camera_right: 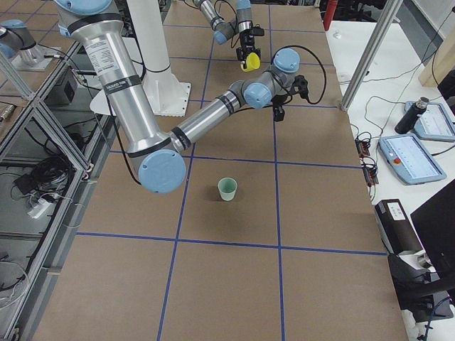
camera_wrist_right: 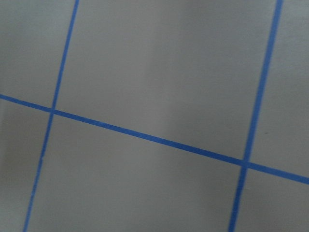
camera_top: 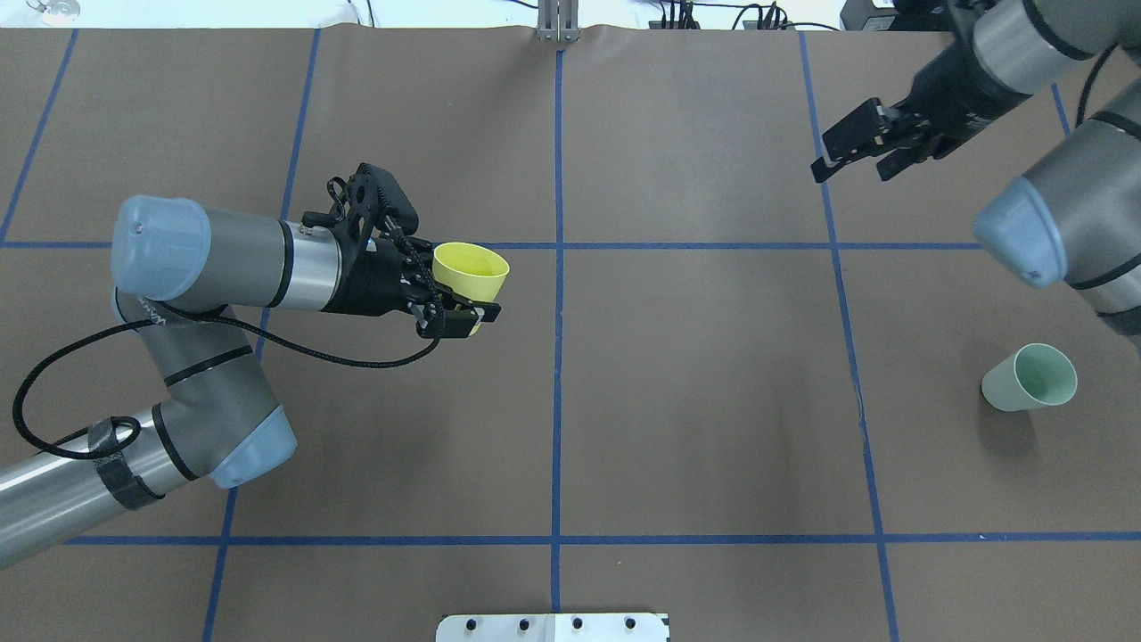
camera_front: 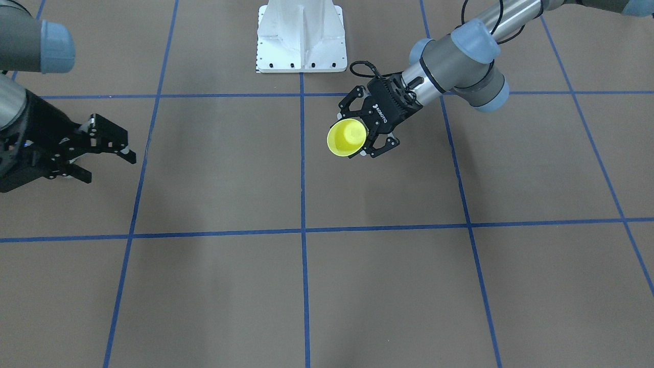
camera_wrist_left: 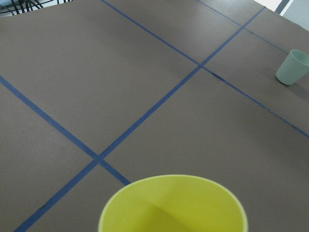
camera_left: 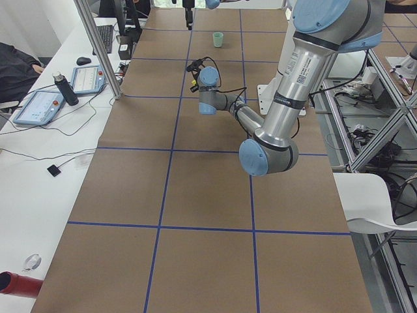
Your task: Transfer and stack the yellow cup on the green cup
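My left gripper [camera_top: 463, 283] is shut on the yellow cup [camera_top: 471, 272] and holds it above the table, left of the centre line, mouth tilted up and sideways. The cup also shows in the front view [camera_front: 347, 138], the right exterior view [camera_right: 248, 65] and at the bottom of the left wrist view [camera_wrist_left: 174, 205]. The green cup [camera_top: 1030, 377] stands upright and alone on the table's right side; it also shows in the left wrist view [camera_wrist_left: 292, 67] and the right exterior view [camera_right: 227, 189]. My right gripper [camera_top: 856, 156] is open and empty above the far right, well away from both cups.
The brown table carries a grid of blue tape lines [camera_top: 558, 357]. The white robot base [camera_front: 301, 36] is at the near middle edge. Tablets and a bottle [camera_right: 404, 117] lie on the side bench beyond an aluminium post [camera_right: 366, 60].
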